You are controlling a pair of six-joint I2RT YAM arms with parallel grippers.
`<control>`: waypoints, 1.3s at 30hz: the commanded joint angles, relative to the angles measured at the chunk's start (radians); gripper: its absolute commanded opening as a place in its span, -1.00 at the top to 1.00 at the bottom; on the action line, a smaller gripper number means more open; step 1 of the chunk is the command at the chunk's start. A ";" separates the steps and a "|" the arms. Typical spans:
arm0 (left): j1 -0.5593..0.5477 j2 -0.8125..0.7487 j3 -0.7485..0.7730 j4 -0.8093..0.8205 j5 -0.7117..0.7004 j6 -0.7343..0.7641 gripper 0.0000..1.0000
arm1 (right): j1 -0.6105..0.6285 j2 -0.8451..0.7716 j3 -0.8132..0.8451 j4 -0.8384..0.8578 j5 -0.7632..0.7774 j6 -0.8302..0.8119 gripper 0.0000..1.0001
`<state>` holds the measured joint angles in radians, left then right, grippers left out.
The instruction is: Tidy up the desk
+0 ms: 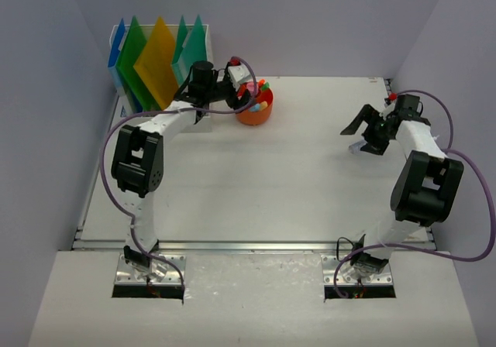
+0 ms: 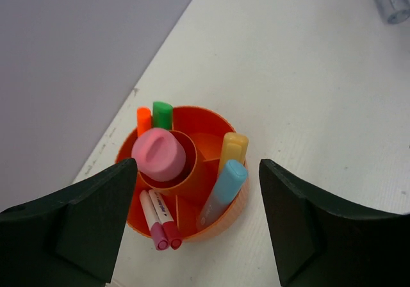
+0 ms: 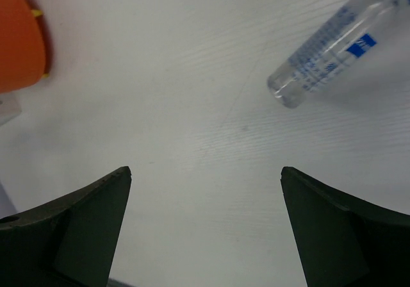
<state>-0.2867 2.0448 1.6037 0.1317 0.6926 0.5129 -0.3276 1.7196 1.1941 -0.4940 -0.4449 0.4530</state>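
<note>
Orange round plastic pen cup (image 2: pixel 211 120), mid-frame under the spread-apart left hand (image 2: pixel 197 166), corrals coloured markers (image 2: pixel 221 194); right hand (image 3: pixel 205 172) likewise apart.

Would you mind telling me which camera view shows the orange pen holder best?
The left wrist view: it looks down into the holder from close up, showing its compartments and contents. The top external view shows it small and from afar; the right wrist view catches only an orange edge.
</note>
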 commanded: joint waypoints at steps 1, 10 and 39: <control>0.006 -0.141 -0.019 0.060 -0.005 -0.046 -0.57 | -0.005 -0.038 0.037 0.053 0.320 0.004 -0.95; -0.006 -0.302 -0.172 0.084 -0.050 0.029 -0.66 | 0.021 0.118 0.178 0.084 0.604 -0.001 -0.97; -0.004 -0.454 -0.355 0.095 -0.008 -0.135 -0.68 | 0.216 0.208 -0.039 0.161 0.472 -0.164 1.00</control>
<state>-0.2939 1.6173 1.2356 0.1865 0.6209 0.5544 -0.1115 1.9671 1.2139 -0.3112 0.2582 0.3539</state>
